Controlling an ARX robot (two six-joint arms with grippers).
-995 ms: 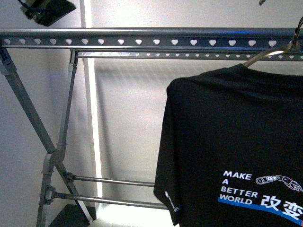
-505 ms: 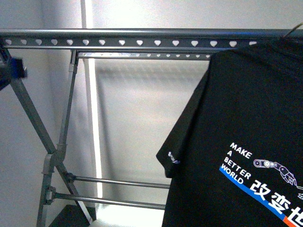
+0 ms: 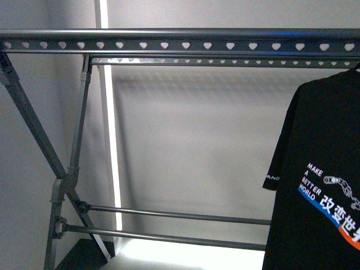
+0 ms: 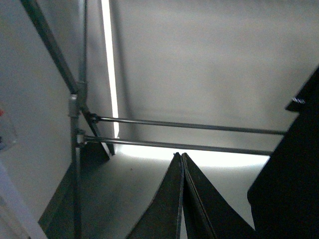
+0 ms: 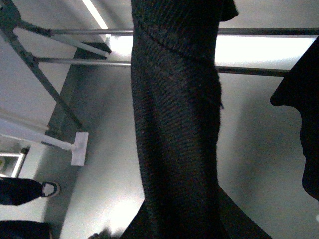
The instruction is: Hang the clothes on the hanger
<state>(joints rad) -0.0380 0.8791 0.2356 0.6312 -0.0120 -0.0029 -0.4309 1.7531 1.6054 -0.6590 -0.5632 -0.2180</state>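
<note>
The clothes (image 3: 320,185), a black T-shirt with white "MAKE A BETTER WORLD" print, hang at the far right of the front view, just below the hanger's top rail (image 3: 180,45), a grey bar punched with heart-shaped holes. No arm shows in the front view. In the right wrist view my right gripper (image 5: 174,204) is shut on a thick twisted band of the black cloth (image 5: 174,114), which hides its fingertips. My left gripper (image 4: 180,156) is shut with nothing in it, and the shirt's edge (image 4: 294,179) hangs beside it, apart from it.
The rack's slanted legs (image 3: 34,129) stand at the left, joined by two low crossbars (image 3: 169,215). A bright light strip (image 3: 110,146) runs down the wall behind. A person's shoe (image 5: 50,188) and a white floor piece (image 5: 79,148) show below.
The T-shirt has swung to the right and now fills only the right edge of the front view. The wire hook above it and the dark object at the left edge have left the picture.
</note>
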